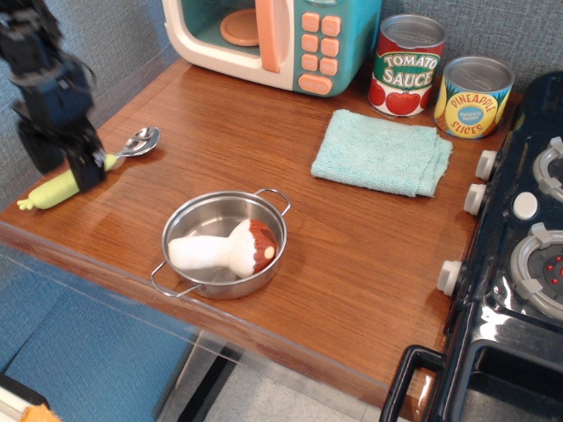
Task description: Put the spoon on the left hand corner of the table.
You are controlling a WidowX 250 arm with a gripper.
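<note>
The spoon lies flat on the brown table near its left front corner. Its silver bowl points toward the back right. Its pale yellow-green handle reaches toward the left edge. My black gripper hangs over the middle of the spoon and hides part of the handle. It is blurred by motion. Its fingers stand apart on either side of the handle.
A steel pot holding the white-and-brown mushroom toy sits near the front edge. A teal cloth, two cans and a toy microwave stand at the back. A black toy stove is at the right.
</note>
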